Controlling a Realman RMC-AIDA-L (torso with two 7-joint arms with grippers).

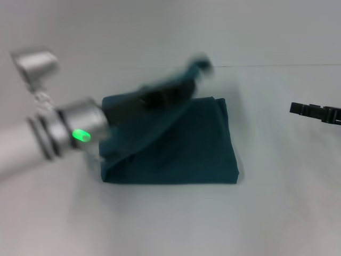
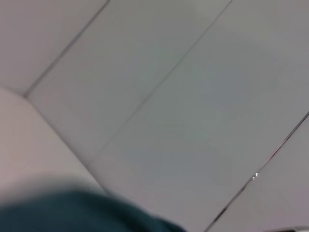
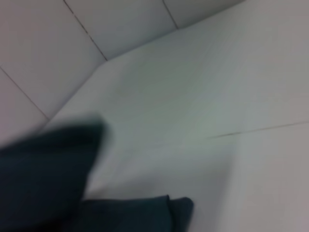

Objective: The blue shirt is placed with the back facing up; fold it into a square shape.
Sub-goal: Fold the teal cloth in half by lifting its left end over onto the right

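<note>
The blue shirt [image 1: 197, 149] lies folded into a rough rectangle on the white table in the head view. One layer rises from its near left corner toward the far side. My left gripper [image 1: 184, 80] reaches over the shirt from the left, blurred by motion, shut on that raised layer, whose tip [image 1: 200, 64] sticks up past it. Teal cloth [image 2: 72, 212] fills the lower edge of the left wrist view. The right wrist view shows the lifted cloth [image 3: 43, 179] and the folded shirt's edge [image 3: 145, 215]. My right gripper [image 1: 314, 112] hovers apart from the shirt at the right edge.
The white table [image 1: 277, 213] spreads around the shirt on every side. A thin seam [image 1: 277, 65] runs across it behind the shirt. A white panelled wall [image 2: 145, 72] shows in the wrist views.
</note>
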